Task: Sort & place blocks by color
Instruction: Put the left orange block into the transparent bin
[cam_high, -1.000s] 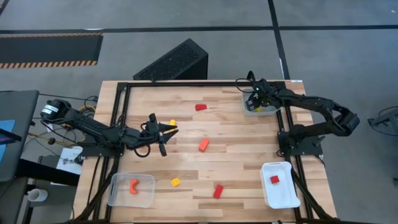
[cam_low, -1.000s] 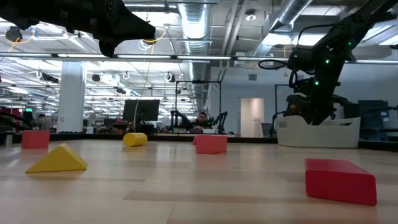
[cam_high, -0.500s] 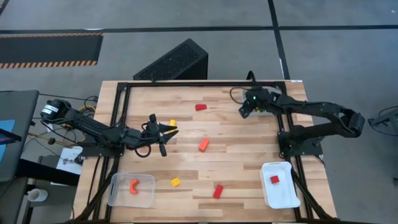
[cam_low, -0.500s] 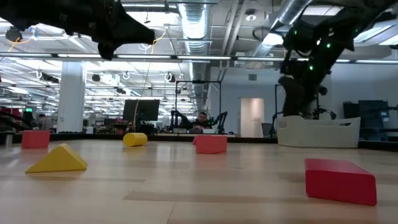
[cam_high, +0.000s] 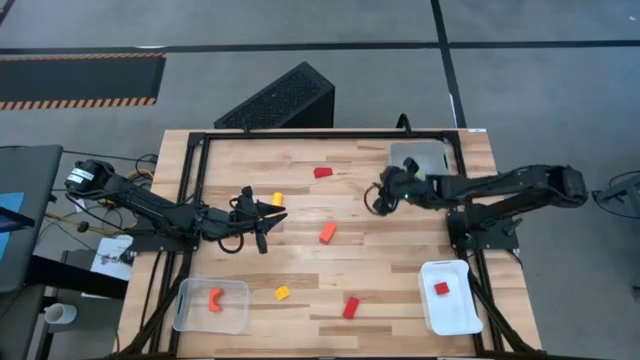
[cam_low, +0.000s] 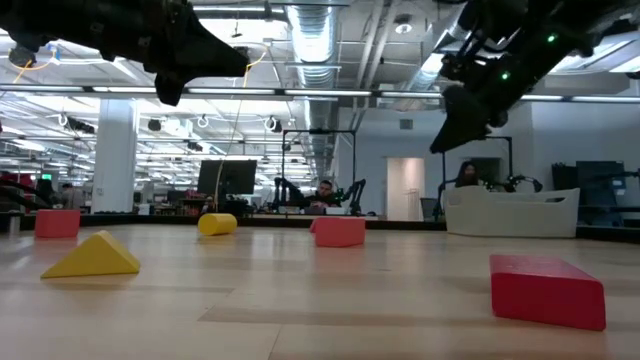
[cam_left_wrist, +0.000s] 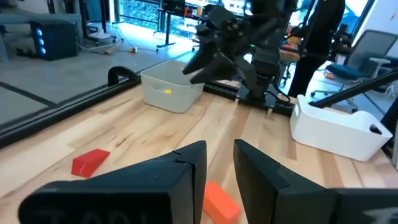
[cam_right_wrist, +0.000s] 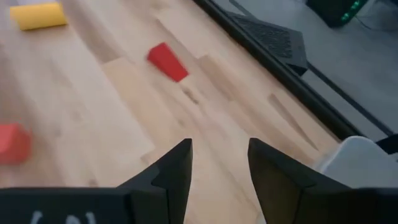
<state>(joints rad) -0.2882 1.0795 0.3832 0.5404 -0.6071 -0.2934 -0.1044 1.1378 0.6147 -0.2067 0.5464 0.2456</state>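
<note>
Loose blocks lie flat on the wooden table: a red block (cam_high: 323, 172), a yellow block (cam_high: 277, 198), an orange block (cam_high: 327, 232), a second yellow one (cam_high: 282, 293) and a second red one (cam_high: 351, 307). An orange block (cam_high: 215, 298) lies in the near-left tray, a red block (cam_high: 441, 288) in the near-right tray, and a yellow block (cam_left_wrist: 166, 91) in the far-right tray. My left gripper (cam_high: 268, 222) hovers open and empty left of the orange block. My right gripper (cam_high: 379, 196) hangs open and empty above bare table, between the red block and the far-right tray.
A clear tray (cam_high: 186, 312) sits at the near-left corner, a white tray (cam_high: 452, 310) at the near-right, and a grey tray (cam_high: 420, 155) at the far-right. A black frame (cam_high: 200, 140) borders the table. A black box (cam_high: 280, 100) lies on the floor beyond the far edge.
My right gripper has swung away from above the far-right tray, toward the table's left and near edges, out over the table's middle, leaving the tray uncovered. The left arm has stayed where it was.
</note>
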